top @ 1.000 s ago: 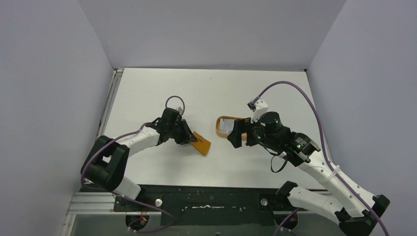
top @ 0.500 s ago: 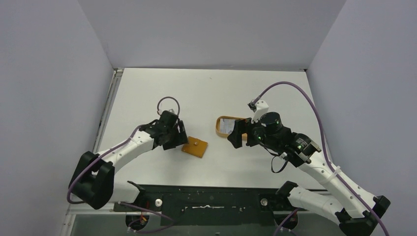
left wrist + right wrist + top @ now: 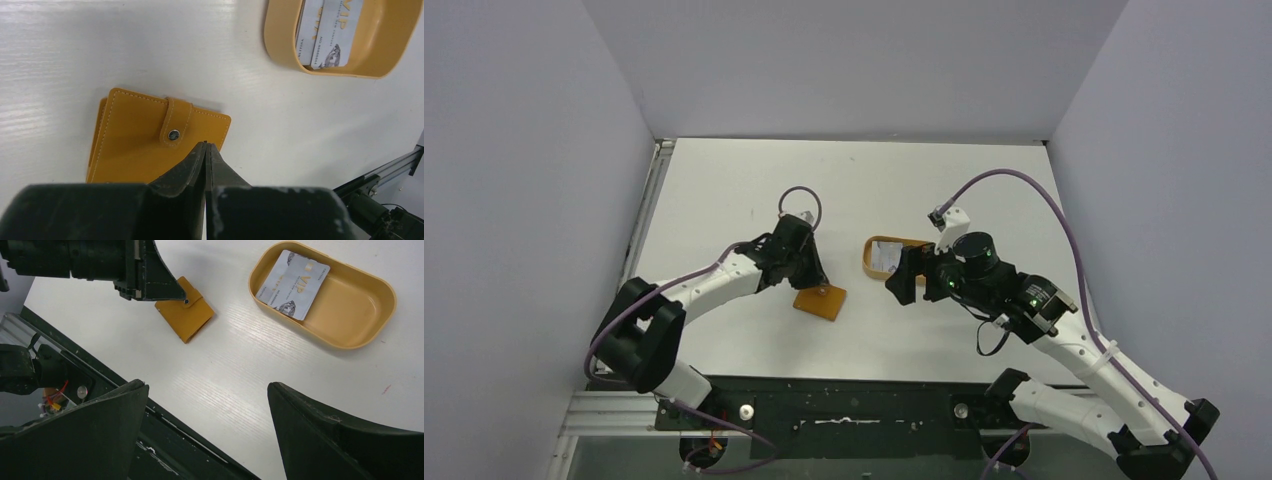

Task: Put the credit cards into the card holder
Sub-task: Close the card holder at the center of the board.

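Holder [image 3: 820, 300] is lying flat and shut on the counter [image 3: 754, 190], strap snapped down, right under the left jaws. Those are pinched together with nothing between them. From the left wrist cam the tips sit over the holder's right side, just right of the stud [image 3: 173, 134]. Can't tell if they're actually touching the leather or only hovering. The holder's long axis runs across that view, a bit tilted, so the strap flap points toward the jaws.

Cards [image 3: 293, 284] are in the tray [image 3: 350, 305], stacked at one end and leaning on its wall. The tray is well apart from the holder, over on the right arm's side. The right jaws are spread wide and empty, up above the counter, with the tray ahead of them.

So my guess is left arm deals with the holder (it needs opening first) and right arm fetches the cards. There's bare counter all round the holder, though the near edge and rail aren't far off. The tray wall looks like the awkward bit for getting under a card.
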`<state>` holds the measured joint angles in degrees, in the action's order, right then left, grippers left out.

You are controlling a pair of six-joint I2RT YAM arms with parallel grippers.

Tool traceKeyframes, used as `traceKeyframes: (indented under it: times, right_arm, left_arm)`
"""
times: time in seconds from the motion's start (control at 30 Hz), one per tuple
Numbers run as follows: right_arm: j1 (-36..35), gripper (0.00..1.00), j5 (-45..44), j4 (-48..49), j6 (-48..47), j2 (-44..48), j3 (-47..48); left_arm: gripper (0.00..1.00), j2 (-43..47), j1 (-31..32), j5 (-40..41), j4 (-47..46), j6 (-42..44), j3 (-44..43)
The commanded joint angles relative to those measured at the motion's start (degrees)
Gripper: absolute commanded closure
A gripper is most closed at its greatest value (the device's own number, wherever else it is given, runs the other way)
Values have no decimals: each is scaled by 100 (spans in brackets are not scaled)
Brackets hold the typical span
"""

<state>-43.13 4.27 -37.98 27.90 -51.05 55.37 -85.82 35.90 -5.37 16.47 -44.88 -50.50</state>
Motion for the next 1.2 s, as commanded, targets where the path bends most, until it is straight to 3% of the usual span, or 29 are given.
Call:
traceKeyframes:
  times: [0.0, 1.17]
  right_arm:
    - [-92, 6, -66, 270, 105, 177, -17]
    - [-158, 6, -127, 269, 92, 126, -36]
  left_arm:
    - [100, -279, -39, -133, -412, -149, -337]
    - [100, -630, -39, 231, -166, -345, 335]
